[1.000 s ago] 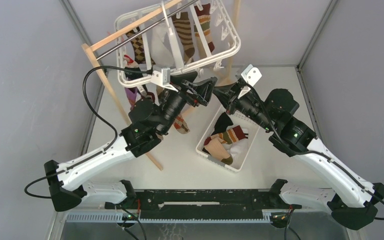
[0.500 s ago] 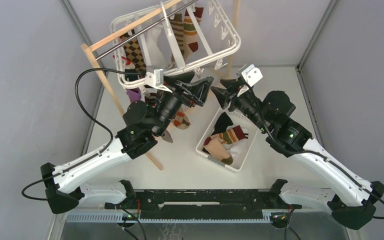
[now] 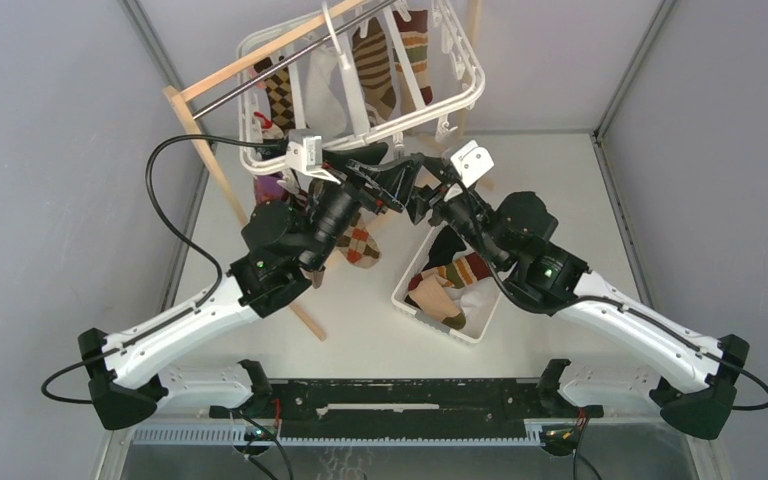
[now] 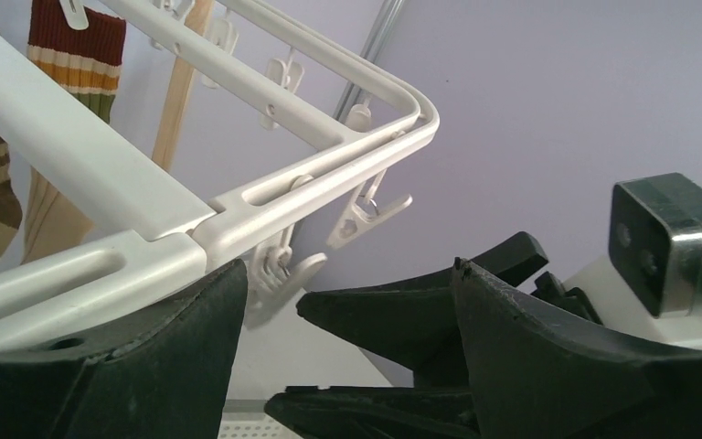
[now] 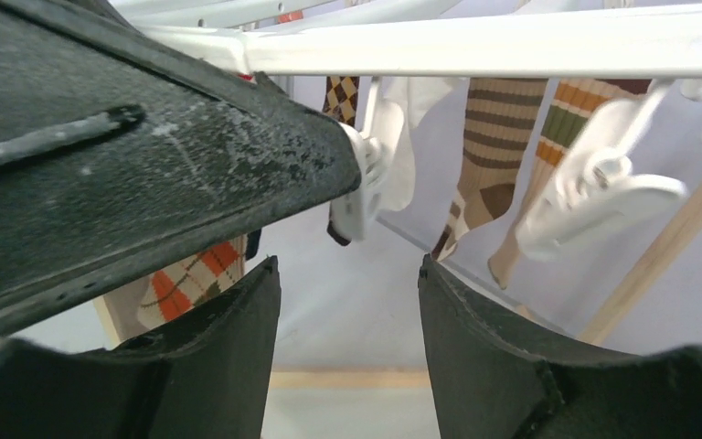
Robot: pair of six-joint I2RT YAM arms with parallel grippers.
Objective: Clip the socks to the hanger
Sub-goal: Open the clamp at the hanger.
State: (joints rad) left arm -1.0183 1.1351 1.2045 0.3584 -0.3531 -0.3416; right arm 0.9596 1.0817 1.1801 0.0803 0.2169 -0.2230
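The stand rises at the far left of the desk, and the hanger hangs from its rod at the back. Some socks hang in a row under the hanger; other socks lie in the basket, which sits on the desk right of the stand and in front of the hanger. The left tool and right tool meet just beneath the hanger's near edge, side by side, above the basket's far end
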